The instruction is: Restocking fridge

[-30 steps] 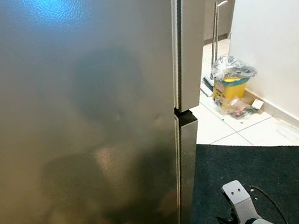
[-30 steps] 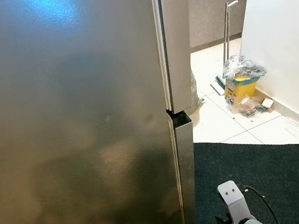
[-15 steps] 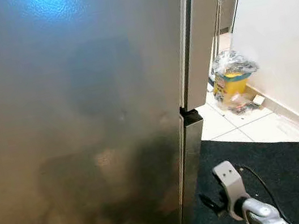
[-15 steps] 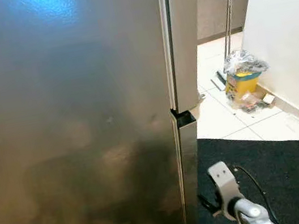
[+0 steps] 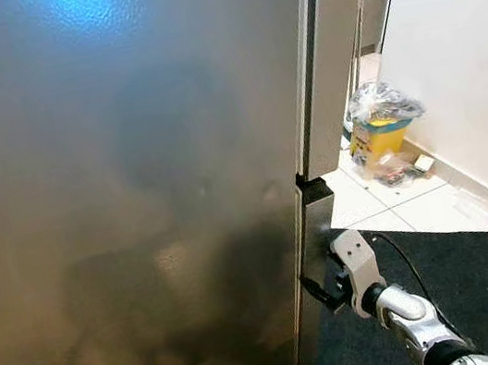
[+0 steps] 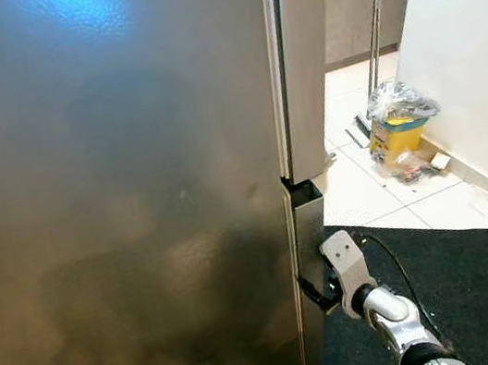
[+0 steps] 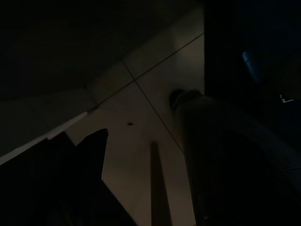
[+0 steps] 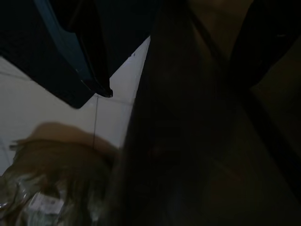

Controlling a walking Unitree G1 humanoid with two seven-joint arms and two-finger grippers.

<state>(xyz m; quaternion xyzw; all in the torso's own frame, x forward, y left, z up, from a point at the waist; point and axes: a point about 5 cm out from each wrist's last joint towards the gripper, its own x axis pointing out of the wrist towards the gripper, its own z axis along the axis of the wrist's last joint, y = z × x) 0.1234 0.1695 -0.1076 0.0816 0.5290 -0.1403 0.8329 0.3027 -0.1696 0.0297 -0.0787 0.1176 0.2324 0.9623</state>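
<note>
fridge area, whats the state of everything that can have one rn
upper fridge door: shut
lower fridge door: shut, right edge not yet pulled out
right gripper: at the lower door's right edge, fingers not yet hooked round it
left gripper: hanging idle over the tiled floor
yellow bin: upright, lined with a clear bag
dark mat: lying flat

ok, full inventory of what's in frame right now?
fridge: 1, brushed steel, doors shut, directly ahead on the left
floor mat: 1, dark, on the floor right of the fridge
tiled floor: pale, beyond the mat
bin: 1, yellow with a clear plastic liner, by the white wall
wall: 1, white, right side
long-handled tool: 1, silvery, standing behind the bin
right gripper: 1, black fingers, at the lower door's right edge
left gripper: hangs idle in the dark
</note>
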